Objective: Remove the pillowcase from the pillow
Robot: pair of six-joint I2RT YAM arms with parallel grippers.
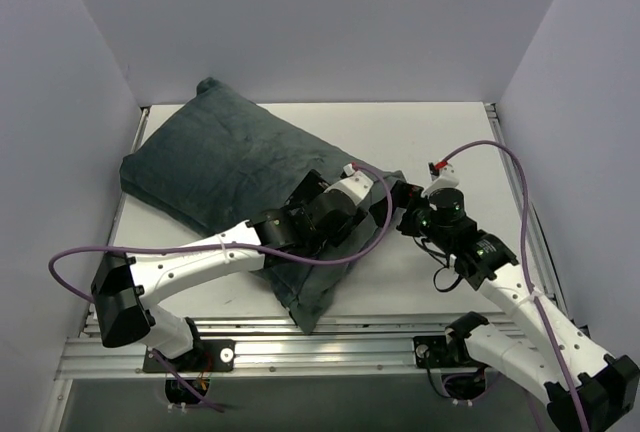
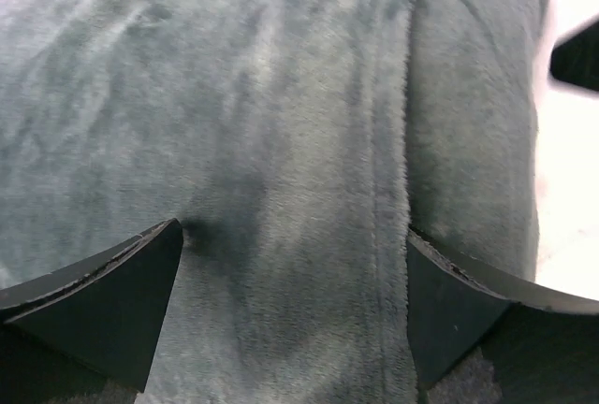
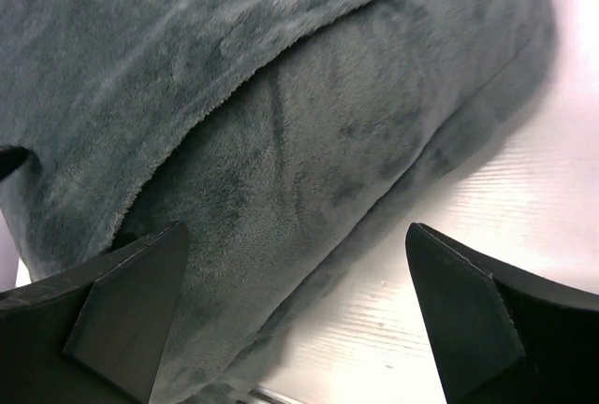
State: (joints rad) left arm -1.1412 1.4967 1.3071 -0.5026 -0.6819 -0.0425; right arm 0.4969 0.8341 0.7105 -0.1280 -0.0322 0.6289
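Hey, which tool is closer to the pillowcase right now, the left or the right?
Left. The left tool is open right on top of the pillowcase, its fingertips seemingly denting the plush. The right tool is open at its right edge, partly over bare table.

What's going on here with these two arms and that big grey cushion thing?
A robot is trying to take a pillowcase off its pillow. The case is fully on: only grey-teal plush shows, lying on the table. The left gripper is open, straddling a seam at the case's near end. The right gripper is open too, by the flap where one layer overlaps another. Neither has gripped anything yet.
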